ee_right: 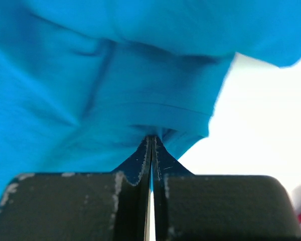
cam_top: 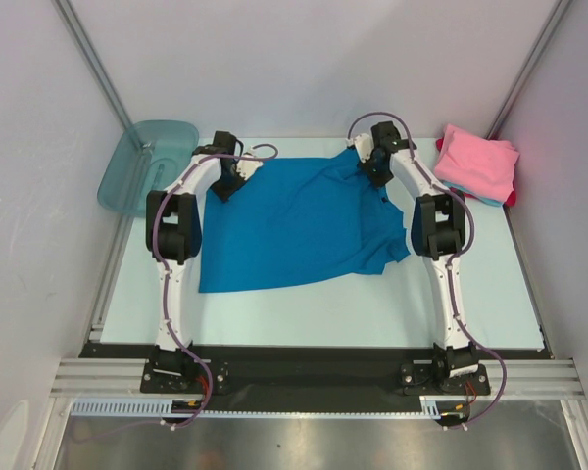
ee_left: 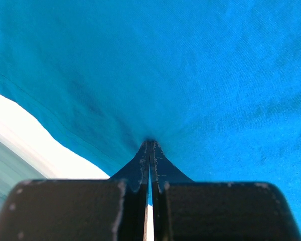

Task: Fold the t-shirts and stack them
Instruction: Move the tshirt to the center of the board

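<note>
1. found bright blue t-shirt (cam_top: 294, 230) spread open on the pale table (cam_top: 372, 313), between the two arms, with the straight hem on the left side. noted a rumpled near right part, with a sleeve poking out toward the right arm.
2. found left gripper (cam_top: 227, 184) at the far left corner of that shirt. in the left wrist view, saw jaws pressed fully together with blue cloth pinched at the very tips, and creases fanning out from the pinch point. saw a strip of bare table past the cloth edge, lower left in that view.
3. found right gripper (cam_top: 370, 171) at the far right part of the same shirt, by the bunched upper edge. in the right wrist view, saw jaws closed tight on a stitched, hemmed fold of blue cloth.
4. cannot tell from any view whether the gripped corners are raised off the table or lie on it.
5. found folded pink t-shirt (cam_top: 475, 162) topping a small stack at the far right corner. noted a light blue edge (cam_top: 485, 199) and a red edge (cam_top: 512, 199) showing beneath it, and bare table between stack and blue shirt.
6. found translucent teal tub (cam_top: 142, 162) at the far left, tilted, just left of the left gripper and apart from the blue shirt.
</note>
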`<state>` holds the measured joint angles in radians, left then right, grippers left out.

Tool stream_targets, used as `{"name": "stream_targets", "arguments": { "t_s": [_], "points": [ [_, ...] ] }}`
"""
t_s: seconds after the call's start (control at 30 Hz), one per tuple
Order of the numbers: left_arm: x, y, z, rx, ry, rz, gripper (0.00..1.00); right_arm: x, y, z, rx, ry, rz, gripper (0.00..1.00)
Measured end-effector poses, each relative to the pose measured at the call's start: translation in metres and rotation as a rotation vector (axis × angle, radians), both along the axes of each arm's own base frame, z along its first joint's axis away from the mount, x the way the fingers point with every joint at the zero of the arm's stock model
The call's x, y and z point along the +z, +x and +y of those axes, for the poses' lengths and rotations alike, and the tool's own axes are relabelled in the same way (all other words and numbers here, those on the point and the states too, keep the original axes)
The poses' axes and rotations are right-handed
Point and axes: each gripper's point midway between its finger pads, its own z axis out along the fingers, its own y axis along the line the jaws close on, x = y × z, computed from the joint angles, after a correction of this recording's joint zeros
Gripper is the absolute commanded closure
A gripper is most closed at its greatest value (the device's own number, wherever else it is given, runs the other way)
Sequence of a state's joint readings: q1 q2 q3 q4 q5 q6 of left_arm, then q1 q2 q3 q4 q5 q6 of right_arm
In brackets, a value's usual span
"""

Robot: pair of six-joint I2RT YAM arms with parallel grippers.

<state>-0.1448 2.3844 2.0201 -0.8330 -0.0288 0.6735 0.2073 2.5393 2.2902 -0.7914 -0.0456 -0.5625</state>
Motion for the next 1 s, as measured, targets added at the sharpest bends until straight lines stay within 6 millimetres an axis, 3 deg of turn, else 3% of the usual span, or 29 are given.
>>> {"name": "stream_targets", "arguments": {
  "t_s": [0.2, 1.0],
  "points": [
    [0.0, 0.0, 0.001, 0.001, 0.002, 0.001, 1.0, 0.0, 0.005, -0.022, -0.03, -0.007, -0.005, 1.0],
    [0.0, -0.008, 0.007, 0.004, 0.019, 0.03, 1.0, -0.001, 0.015, -0.074, -0.097, -0.036, -0.028, 1.0]
  ]
}}
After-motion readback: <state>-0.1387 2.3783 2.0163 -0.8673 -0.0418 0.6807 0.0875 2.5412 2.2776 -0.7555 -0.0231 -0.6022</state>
